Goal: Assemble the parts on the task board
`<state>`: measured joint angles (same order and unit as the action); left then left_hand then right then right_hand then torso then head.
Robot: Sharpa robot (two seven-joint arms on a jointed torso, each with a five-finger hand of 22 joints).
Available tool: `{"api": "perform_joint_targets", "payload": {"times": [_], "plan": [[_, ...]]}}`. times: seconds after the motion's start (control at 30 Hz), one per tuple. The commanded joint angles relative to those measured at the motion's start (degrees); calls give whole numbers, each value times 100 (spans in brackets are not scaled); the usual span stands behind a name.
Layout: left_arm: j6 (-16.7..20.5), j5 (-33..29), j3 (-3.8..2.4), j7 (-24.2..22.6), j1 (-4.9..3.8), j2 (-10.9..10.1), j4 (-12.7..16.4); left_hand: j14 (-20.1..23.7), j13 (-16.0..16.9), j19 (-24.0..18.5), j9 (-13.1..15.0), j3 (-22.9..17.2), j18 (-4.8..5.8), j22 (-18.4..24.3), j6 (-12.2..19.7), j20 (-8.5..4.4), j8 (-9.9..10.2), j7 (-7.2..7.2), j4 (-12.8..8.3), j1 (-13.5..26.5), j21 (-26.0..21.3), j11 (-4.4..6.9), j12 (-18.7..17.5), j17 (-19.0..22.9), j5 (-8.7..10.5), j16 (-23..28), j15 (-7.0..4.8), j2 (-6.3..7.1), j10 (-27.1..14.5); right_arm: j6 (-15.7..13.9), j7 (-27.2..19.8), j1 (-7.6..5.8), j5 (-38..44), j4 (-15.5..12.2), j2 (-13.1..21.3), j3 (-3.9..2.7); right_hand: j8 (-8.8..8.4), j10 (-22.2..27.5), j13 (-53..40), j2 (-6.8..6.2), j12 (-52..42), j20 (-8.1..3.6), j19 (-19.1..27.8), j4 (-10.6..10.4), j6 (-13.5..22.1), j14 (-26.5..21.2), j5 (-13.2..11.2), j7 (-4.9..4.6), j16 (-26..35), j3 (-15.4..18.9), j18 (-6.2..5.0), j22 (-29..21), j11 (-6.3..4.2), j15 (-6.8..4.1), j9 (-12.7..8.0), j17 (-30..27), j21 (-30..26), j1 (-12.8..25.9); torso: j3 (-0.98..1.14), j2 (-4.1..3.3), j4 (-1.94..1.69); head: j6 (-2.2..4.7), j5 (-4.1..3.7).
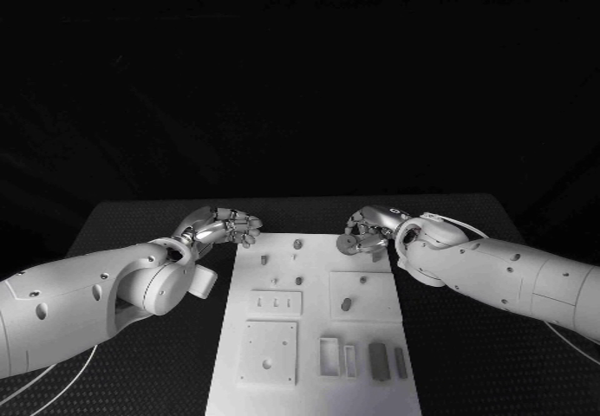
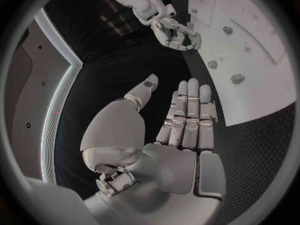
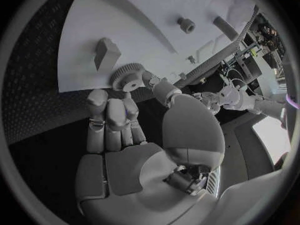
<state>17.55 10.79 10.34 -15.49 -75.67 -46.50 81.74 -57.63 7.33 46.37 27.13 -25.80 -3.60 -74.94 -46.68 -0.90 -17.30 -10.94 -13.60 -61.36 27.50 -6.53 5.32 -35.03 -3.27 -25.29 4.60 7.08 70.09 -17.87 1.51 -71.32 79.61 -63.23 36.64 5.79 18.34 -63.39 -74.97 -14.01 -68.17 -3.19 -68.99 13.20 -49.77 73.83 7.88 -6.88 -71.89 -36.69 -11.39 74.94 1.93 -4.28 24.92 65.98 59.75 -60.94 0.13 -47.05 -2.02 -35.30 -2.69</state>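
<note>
At the board's far end, both hands hover.
Right hand (image 1: 367,235) reaches for a small gear (image 3: 127,77) on the white board (image 1: 313,381); left hand (image 1: 223,227) is empty, fingers straight and apart.

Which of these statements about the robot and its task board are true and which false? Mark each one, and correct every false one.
1. The right hand reaches for a gear. True: the toothed wheel sits at its fingertips in the right wrist view.
2. The left hand grips a part. False: its fingers lie straight and apart from the thumb, with nothing in them.
3. The task board lies between the two arms. True.
4. Both hands are at the near end of the board. False: they are at its far end, one at each corner.
5. The board is bare of parts. False: small pieces such as a peg stand on it.
</note>
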Motion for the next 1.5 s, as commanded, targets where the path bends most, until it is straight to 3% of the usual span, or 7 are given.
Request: {"api": "perform_joint_targets", "payload": {"times": [0.03,0.6,1.13,1.4,1.5], "plan": [[-87,18,-5,-63,-6,1,19,-28,-8,-39,10,-27,-61,-104,22,-2,20,25,-16,44,21,-6,-35,-9,29,19,19,0,-41,143,-58,8,64,21,-4,0,28,-19,-5,62,-34,-27,7,17,-189,37,10,-127,-8,-7,-361,106,-19,-16,13,9,31,6,3,2,0,-39,-3],[-79,19,-6,-59,-7,-10,29,-27,-7,-41,11,-27,-60,-104,25,-1,21,23,-12,54,22,-8,-37,-13,29,22,20,-2,-44,187,-52,38,160,174,-59,11,27,20,68,155,-43,-18,43,-4,-276,50,-148,-83,37,-334,-361,80,-63,-58,25,56,85,-153,5,7,9,-68,-8],[-85,21,-6,-50,-7,-11,30,-27,-6,-43,13,-30,-60,-103,28,-1,23,22,-15,56,24,-7,-39,-18,29,26,20,-2,-46,108,33,117,535,243,-141,33,33,27,91,109,-57,-6,43,-19,-315,70,-215,-76,39,-332,-361,77,-67,-59,35,89,118,-102,3,-6,3,-139,1],[-80,21,-6,-44,-7,3,26,-27,-5,-44,14,-32,-61,-103,28,-2,23,22,-15,56,25,-6,-40,-20,29,27,20,-4,-46,325,98,141,711,280,-182,57,81,10,113,155,-68,1,43,-31,-426,87,-227,-41,48,-392,-361,68,-98,-86,60,105,135,-121,6,3,0,-179,2],[-78,22,-6,-43,-7,5,21,-27,-4,-44,14,-32,-60,-103,28,-1,22,22,-15,57,26,-6,-40,-21,29,28,20,-5,-46,453,105,155,754,316,-218,100,70,31,134,137,-51,12,50,-62,-422,83,-234,-41,64,-386,-361,66,-99,-87,57,99,140,-66,9,8,-2,-187,5]]}}
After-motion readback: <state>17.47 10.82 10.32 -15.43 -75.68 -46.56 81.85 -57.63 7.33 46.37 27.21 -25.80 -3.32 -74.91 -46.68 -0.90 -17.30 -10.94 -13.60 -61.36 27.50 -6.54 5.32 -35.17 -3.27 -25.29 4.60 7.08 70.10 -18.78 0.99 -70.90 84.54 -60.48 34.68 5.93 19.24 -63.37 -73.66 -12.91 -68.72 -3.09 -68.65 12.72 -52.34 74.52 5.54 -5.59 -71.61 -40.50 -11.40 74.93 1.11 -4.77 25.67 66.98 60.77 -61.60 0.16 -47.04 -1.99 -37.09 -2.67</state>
